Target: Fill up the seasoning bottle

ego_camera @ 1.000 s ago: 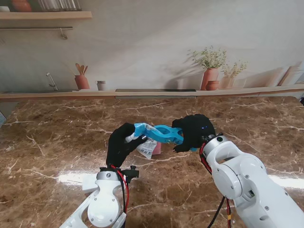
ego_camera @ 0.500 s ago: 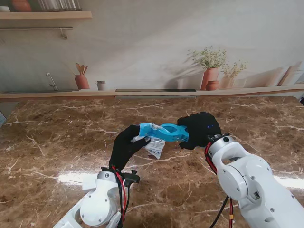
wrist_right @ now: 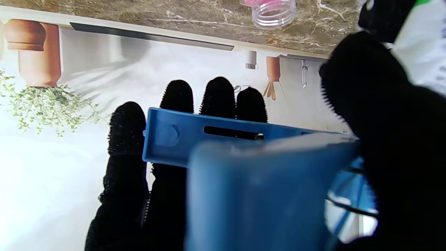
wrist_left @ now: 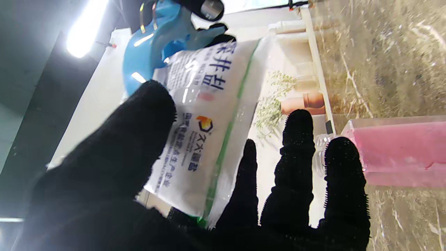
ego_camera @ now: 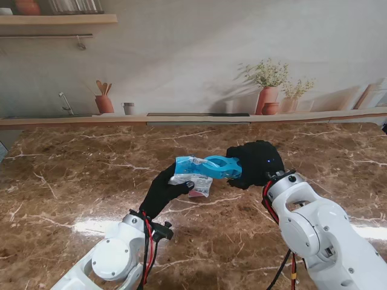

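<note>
Blue clip [ego_camera: 208,167] pinched in the right hand [ego_camera: 254,164] bites the salt bag [ego_camera: 192,183], which the left hand [ego_camera: 162,190] clamps. Pink seasoning bottle [wrist_left: 397,150] stands on the tabletop [ego_camera: 72,175] under them. Squeeze the clip fully before pulling, keeping the bag upright.

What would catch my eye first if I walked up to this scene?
Two black-gloved hands meet over the middle of the marble table: the left hand holds a white seasoning bag, the right hand grips a big blue clip on the bag's top. A pink bottle, mouth open, stands on the table under them.
</note>
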You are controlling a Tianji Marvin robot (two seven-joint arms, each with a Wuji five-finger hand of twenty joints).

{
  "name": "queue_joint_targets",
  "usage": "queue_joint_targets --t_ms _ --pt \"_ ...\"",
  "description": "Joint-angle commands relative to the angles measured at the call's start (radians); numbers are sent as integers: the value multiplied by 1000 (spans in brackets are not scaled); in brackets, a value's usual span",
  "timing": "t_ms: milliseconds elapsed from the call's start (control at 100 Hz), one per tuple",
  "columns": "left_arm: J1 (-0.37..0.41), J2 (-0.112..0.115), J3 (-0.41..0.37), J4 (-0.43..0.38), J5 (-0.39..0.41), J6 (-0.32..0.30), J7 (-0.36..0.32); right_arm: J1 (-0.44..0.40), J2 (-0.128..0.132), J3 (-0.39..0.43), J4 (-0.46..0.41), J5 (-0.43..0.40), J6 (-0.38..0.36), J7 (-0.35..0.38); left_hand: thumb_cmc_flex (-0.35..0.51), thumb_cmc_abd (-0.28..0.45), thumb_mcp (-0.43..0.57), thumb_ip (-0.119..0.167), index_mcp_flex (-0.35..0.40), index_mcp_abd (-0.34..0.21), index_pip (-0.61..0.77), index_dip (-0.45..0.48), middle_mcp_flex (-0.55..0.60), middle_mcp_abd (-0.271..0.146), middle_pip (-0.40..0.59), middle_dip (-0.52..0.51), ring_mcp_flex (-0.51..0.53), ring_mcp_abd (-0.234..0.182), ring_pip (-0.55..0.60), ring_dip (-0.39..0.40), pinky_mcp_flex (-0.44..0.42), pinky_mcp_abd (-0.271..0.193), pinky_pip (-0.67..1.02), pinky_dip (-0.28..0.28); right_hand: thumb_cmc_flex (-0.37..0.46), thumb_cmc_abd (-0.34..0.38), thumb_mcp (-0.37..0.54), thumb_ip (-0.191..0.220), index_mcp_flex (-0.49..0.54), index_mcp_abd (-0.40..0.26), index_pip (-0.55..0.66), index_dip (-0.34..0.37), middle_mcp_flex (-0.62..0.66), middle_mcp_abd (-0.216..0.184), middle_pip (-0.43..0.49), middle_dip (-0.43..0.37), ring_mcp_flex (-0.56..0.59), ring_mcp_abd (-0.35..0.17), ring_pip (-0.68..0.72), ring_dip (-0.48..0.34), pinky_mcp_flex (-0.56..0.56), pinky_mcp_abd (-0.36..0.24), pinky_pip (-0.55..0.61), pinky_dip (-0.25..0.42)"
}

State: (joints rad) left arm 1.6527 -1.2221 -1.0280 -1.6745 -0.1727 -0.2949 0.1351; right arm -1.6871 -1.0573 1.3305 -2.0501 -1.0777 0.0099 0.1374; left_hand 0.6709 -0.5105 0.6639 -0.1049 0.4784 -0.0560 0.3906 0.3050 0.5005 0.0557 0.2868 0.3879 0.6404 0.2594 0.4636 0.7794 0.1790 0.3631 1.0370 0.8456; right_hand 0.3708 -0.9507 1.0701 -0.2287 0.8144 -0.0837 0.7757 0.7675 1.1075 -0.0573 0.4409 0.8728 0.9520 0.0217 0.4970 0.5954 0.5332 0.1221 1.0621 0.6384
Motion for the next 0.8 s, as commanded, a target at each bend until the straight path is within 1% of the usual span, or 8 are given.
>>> queue_joint_targets --t_ms 0,250,440,490,540,600,670,790 --pt "-4 11 0 10 5 13 -21 -7 -5 2 -18 5 -5 0 -42 -37 -29 31 -25 7 -30 -23 -34 11 -9 -23 59 -20 33 -10 27 -37 15 9 181 181 194 -6 54 -246 104 -2 84 -99 103 33 118 -72 65 16 -7 -12 29 -15" --pt "-29 33 -5 7 34 41 -99 -6 1 -6 -35 -61 -52 5 -47 -71 -23 20 52 17 -7 -37 86 46 42 -56 299 -56 311 64 221 -67 260 36 177 178 194 -5 57 -247 100 -10 86 -100 98 27 118 -74 61 12 -9 -12 24 -18" --pt "-39 36 5 7 37 42 -112 4 5 -30 -29 -109 -69 12 35 -64 82 17 233 6 112 16 250 60 99 -48 424 -70 398 11 340 -67 368 -25 174 178 195 -5 57 -248 99 -13 88 -104 97 25 122 -77 60 10 -4 -14 22 -20" --pt "-41 37 8 10 32 42 -118 7 6 -36 -27 -113 -69 11 138 -84 62 -48 290 -12 171 19 313 64 119 -40 449 -67 403 0 358 -59 375 -49 173 178 195 -5 56 -248 99 -14 89 -104 98 26 123 -76 61 10 -2 -13 23 -20" --pt "-41 36 10 11 22 45 -120 8 6 -38 -28 -121 -70 15 213 -88 50 -49 326 -17 247 -11 373 72 135 -29 469 -61 406 -5 380 -45 379 -71 173 179 195 -5 56 -249 100 -14 91 -104 98 26 128 -77 64 11 4 -12 29 -17" --pt "-41 36 11 11 10 49 -125 9 7 -38 -29 -128 -72 18 284 -85 133 -54 392 -20 405 -55 528 62 47 121 491 -66 356 -22 416 -35 343 -141 174 177 193 -5 56 -248 101 -16 94 -103 100 26 134 -76 79 18 13 -9 54 -3" --pt "-40 31 15 14 10 43 -112 8 8 -36 -33 -141 -75 20 330 -88 206 -70 452 -21 453 -37 634 51 -16 220 512 -96 323 -13 446 -49 322 -195 176 176 195 -5 55 -247 102 -18 96 -106 100 24 141 -75 110 34 21 -3 97 23" --pt "-37 16 22 20 20 22 -45 6 9 -31 -38 -177 -81 16 369 -105 242 -80 516 -43 556 68 697 38 33 350 536 -101 320 18 476 -48 317 -210 180 159 200 -3 48 -242 100 -23 97 -108 103 27 141 -74 156 69 36 1 154 60"
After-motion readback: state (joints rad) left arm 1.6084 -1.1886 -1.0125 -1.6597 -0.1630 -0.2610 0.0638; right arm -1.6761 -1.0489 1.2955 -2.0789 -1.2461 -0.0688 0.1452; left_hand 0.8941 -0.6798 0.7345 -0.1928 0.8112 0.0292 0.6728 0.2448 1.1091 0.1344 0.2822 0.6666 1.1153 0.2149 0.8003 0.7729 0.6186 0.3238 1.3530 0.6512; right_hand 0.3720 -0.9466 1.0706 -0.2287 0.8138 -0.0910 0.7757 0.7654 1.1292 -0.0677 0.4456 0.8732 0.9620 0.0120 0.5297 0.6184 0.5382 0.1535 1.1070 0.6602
